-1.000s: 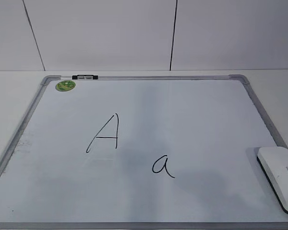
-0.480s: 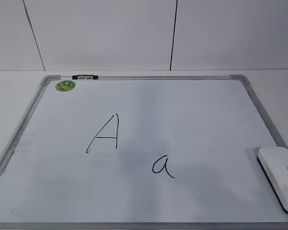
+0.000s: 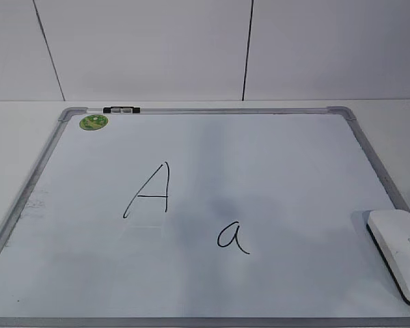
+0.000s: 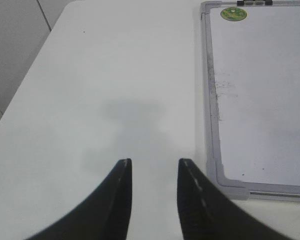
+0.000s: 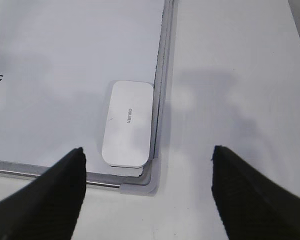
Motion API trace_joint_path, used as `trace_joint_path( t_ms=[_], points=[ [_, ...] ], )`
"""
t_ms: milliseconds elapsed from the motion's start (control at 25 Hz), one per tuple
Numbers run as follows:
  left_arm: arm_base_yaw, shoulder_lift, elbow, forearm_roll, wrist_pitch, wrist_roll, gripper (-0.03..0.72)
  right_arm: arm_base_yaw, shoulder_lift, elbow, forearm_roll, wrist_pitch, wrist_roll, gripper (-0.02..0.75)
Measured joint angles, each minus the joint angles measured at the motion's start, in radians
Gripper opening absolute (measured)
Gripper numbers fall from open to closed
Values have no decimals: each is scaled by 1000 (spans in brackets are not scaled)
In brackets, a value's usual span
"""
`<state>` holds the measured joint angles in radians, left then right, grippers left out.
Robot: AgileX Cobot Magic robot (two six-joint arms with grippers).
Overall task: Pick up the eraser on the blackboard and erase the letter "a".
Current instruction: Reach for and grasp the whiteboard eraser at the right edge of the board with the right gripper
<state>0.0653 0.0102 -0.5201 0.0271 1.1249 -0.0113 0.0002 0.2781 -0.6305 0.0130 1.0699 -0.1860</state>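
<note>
White rounded oblong plastic eraser (image 5: 128,124): lies in the board's near-right corner, long axis along the right frame, ahead and left of the spread-open, empty right gripper (image 5: 147,192), the nearer arm.

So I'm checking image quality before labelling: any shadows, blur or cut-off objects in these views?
Exterior view: a soft shadow lies above the letter "a", and the eraser is cropped at the right edge. Left wrist view: the left gripper looks blurred, with a shadow on the table. Right wrist view: the right gripper fingers are out of focus.

Eraser (image 5: 127,125) beside blackboard (image 5: 160,95) frame
</note>
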Motion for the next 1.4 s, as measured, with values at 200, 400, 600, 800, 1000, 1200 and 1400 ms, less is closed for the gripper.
trace_joint_path(
  t_ms=[200,400,600,800,1000,1200,1400],
  points=[
    [0,0,0,0,0,0,235,0,112,-80,17,-2,-2,593],
    [0,0,0,0,0,0,235,31,232,-151,34,19,4,593],
    [0,0,0,0,0,0,235,50,410,-205,76,82,28,593],
    [0,0,0,0,0,0,235,65,555,-247,100,123,53,593],
    [0,0,0,0,0,0,235,132,649,-249,62,125,136,593],
    [0,0,0,0,0,0,235,191,708,-249,-27,134,249,593],
    [0,0,0,0,0,0,235,196,773,-249,-61,130,287,593]
  ],
)
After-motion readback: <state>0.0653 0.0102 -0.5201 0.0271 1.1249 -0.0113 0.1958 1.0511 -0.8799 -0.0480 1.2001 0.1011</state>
